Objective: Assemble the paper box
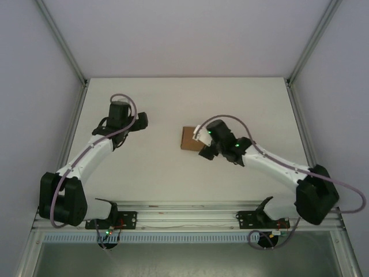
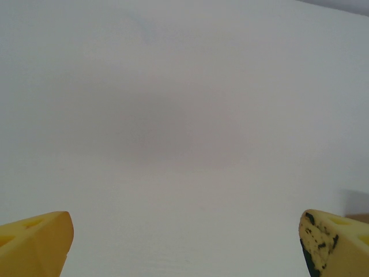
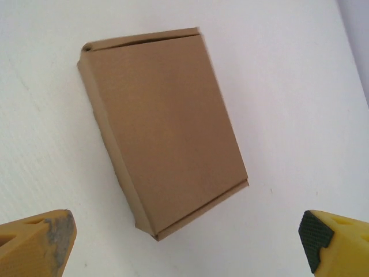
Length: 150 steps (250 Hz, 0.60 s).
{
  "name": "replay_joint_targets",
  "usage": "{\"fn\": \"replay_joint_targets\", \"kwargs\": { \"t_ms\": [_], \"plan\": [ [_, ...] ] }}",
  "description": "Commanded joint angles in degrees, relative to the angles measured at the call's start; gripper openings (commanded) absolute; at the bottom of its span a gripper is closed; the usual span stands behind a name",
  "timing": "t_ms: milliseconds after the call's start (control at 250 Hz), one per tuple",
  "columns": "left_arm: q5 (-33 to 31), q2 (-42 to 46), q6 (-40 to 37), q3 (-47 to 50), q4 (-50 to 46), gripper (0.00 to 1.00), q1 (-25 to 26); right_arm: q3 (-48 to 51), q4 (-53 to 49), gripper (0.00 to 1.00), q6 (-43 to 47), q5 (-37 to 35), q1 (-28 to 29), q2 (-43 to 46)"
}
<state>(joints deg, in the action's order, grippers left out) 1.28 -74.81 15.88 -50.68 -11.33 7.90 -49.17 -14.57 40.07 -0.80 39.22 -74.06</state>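
Note:
The paper box (image 1: 188, 138) is a small flat closed brown cardboard box lying on the white table (image 1: 173, 104) near its middle. In the right wrist view the paper box (image 3: 164, 127) lies flat just ahead of my right gripper (image 3: 187, 245), its lid edges folded down. That gripper stands open, its yellow fingertips (image 3: 55, 236) wide apart and not touching the cardboard. In the top view my right gripper (image 1: 203, 144) sits at the box's right edge. My left gripper (image 1: 141, 120) is open over bare table to the left, and nothing lies between its yellow fingers (image 2: 40, 242).
Grey enclosure walls and metal frame posts (image 1: 63, 46) bound the table at the back and sides. The arm bases stand on a rail (image 1: 184, 216) along the near edge. White tabletop stretches between the left gripper and the box.

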Motion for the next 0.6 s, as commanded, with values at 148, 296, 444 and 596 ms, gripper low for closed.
{"fn": "replay_joint_targets", "kwargs": {
  "t_ms": [148, 296, 444, 596],
  "plan": [
    [-9.1, 6.9, -6.1, 18.4, 32.7, 1.0, -5.7, 13.6, 25.3, 1.0, -38.0, -6.2, -20.4, 10.3],
    [-11.8, 4.1, -9.7, 26.4, 49.2, 1.0, -6.6, 18.2, 33.1, 1.0, -43.8, -10.1, -28.2, 6.4],
    [-8.9, 1.2, -10.8, 25.5, 51.0, 1.0, -7.6, 22.8, 44.6, 1.0, -38.5, -14.4, -29.6, 1.0],
    [-7.7, -0.3, -14.3, 28.4, 60.5, 1.0, -8.6, 29.2, 64.1, 1.0, -37.2, -15.1, -32.2, -6.5]
  ]
}}
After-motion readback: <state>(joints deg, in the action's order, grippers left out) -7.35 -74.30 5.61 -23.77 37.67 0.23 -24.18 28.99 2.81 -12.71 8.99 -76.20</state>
